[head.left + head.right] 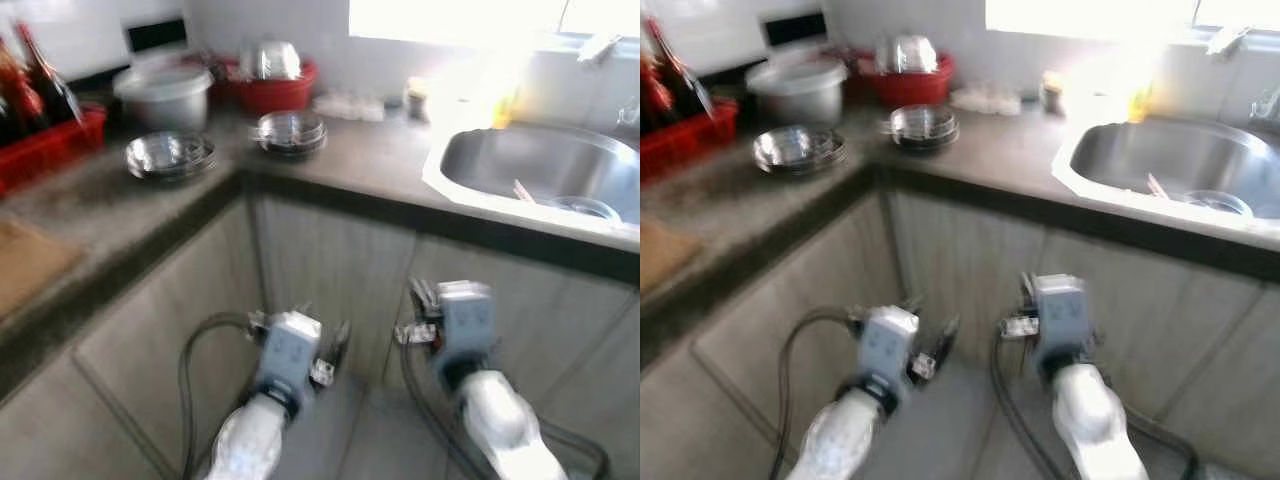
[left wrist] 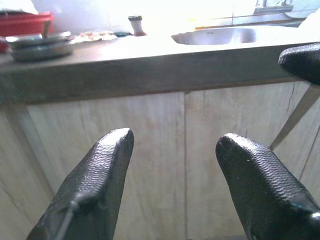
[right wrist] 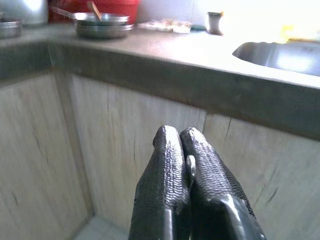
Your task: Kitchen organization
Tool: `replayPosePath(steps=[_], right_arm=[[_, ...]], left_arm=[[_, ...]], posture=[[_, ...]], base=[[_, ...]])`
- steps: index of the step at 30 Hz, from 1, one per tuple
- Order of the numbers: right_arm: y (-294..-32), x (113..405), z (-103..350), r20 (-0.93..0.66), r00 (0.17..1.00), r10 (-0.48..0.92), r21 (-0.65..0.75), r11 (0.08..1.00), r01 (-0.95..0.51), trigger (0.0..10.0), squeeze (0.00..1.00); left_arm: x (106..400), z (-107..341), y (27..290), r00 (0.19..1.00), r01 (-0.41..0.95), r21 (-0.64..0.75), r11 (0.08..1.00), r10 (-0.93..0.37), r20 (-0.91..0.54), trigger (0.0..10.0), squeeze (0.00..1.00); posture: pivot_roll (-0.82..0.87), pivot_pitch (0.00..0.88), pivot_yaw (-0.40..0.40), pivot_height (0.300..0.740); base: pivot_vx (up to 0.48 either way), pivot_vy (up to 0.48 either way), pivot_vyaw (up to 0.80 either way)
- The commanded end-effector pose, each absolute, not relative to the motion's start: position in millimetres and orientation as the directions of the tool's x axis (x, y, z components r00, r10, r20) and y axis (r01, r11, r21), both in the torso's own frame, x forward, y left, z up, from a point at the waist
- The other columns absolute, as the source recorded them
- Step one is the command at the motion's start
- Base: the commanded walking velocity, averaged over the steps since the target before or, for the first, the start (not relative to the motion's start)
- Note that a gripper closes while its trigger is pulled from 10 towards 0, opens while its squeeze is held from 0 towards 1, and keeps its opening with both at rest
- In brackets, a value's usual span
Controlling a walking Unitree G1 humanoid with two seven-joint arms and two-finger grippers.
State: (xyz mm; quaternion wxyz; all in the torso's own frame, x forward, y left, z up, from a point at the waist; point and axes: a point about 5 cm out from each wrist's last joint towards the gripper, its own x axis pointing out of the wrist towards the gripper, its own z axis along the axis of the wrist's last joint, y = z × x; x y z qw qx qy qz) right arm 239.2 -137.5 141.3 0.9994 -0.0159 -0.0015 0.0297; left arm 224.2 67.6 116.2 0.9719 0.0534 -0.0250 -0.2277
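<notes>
Surface (image 1: 380,160): matt grey stone is suggested, mottled, with a darker front edge.
Sink (image 1: 520,165): brushed metal, softly shiny.
Stacked plates (image 1: 290,132): polished metal, glossy.
Cabinet doors (image 3: 125,150): pale wood grain, matt.
Red basin (image 1: 272,92): smooth plastic.
Fingers (image 2: 95,185): black, finely textured rubber-like pads.

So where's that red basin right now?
The red basin sits at the back of the counter's corner against the wall, right of the lidded pot and behind a stack of steel plates.
</notes>
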Motion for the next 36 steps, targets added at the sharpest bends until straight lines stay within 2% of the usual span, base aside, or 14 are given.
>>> replayPosePath(steps=[1, 5, 11, 20, 23, 32, 36], right_arm=[[-131, 240, 147, 0.019, 0.997, 0.075, -0.022, 0.997, -0.075, 10.0, 0.0], [-129, 241, 147, 0.017, 0.997, 0.08, -0.025, 0.997, -0.079, 10.0, 0.0], [-131, 244, 149, 0.022, 0.997, 0.074, -0.025, 0.997, -0.073, 10.0, 0.0], [-129, 244, 150, 0.028, 0.996, 0.081, -0.029, 0.996, -0.081, 10.0, 0.0], [-128, 246, 153, 0.036, 0.996, 0.087, -0.034, 0.996, -0.085, 10.0, 0.0], [-130, 251, 163, 0.071, 0.993, 0.097, -0.031, 0.995, -0.095, 10.0, 0.0], [-140, 259, 188, 0.176, 0.982, 0.065, -0.038, 0.998, -0.06, 10.0, 0.0]], left_arm=[[226, 116, 74, 0.905, 0.418, 0.131, 0.899, -0.424, 0.019, 10.0, 0.0], [224, 115, 72, 0.894, 0.441, 0.154, 0.884, -0.448, 0.016, 10.0, 0.0], [224, 115, 71, 0.89, 0.45, 0.159, 0.879, -0.457, 0.009, 10.0, 0.0], [224, 115, 72, 0.897, 0.435, 0.15, 0.888, -0.441, 0.008, 10.0, 0.0], [225, 115, 73, 0.905, 0.422, 0.133, 0.897, -0.426, 0.002, 10.0, 0.0], [228, 120, 74, 0.91, 0.405, 0.151, 0.902, -0.414, 0.031, 10.0, 0.0], [233, 126, 76, 0.918, 0.38, 0.158, 0.911, -0.393, 0.057, 10.0, 0.0]], posture=[[0.17, 0.0, -0.021, 0.74], [0.18, 0.0, -0.021, 0.74], [0.17, 0.0, -0.019, 0.74], [0.17, 0.0, -0.02, 0.74], [0.18, 0.0, -0.021, 0.74], [0.17, 0.0, -0.024, 0.74], [0.17, 0.0, -0.023, 0.74]], base=[[0.0, 0.0, -0.77], [0.0, 0.0, -0.77], [0.043, -0.361, -0.77], [0.263, -0.399, -0.77], [0.226, 0.0, -0.74], [0.0, 0.0, 0.0], [0.0, 0.0, 0.0]])
